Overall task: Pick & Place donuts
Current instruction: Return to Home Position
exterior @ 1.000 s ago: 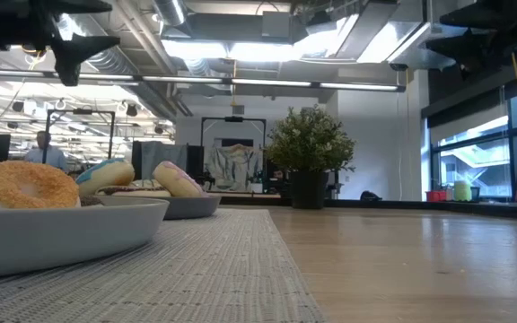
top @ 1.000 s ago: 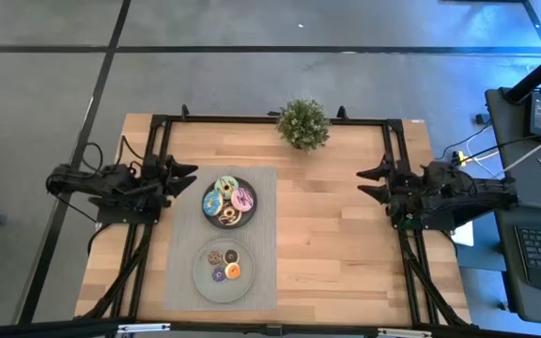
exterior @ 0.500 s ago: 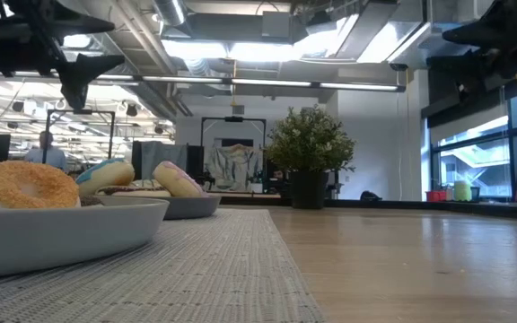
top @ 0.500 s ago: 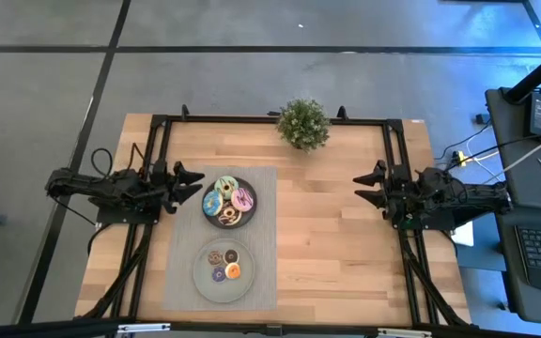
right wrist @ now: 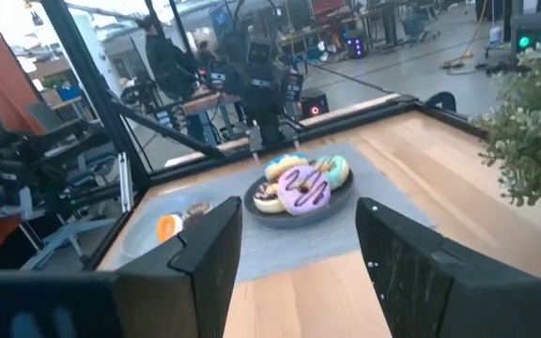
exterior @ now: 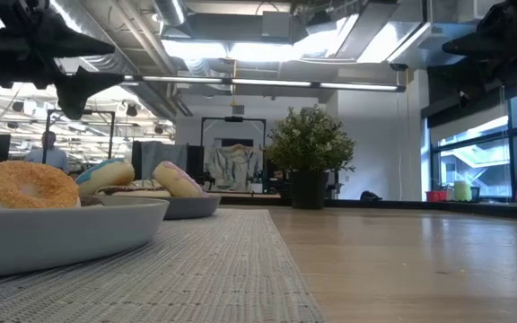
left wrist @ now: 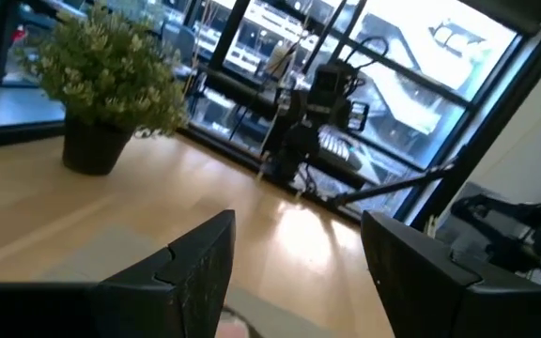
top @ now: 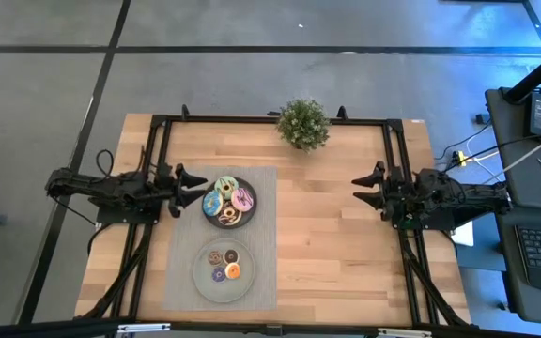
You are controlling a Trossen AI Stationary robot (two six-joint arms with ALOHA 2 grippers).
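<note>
Lying left of centre, four large donuts [top: 229, 199] fill the dark plate [top: 251, 215] just right of the left gripper [top: 193, 188], its fingers spread. Mini donuts [top: 224, 266] sit on the grey plate [top: 205, 284] below. The right gripper [top: 363, 185], equally spread, hangs mid-right.

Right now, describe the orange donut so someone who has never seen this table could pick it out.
On the wooden table, find the grey mat, nearer the left gripper than the right gripper. Of its two plates, take the lighter plate, farther from the plant. The orange donut lies there, the only bright orange ring beside a purple donut and brown donuts.
</note>
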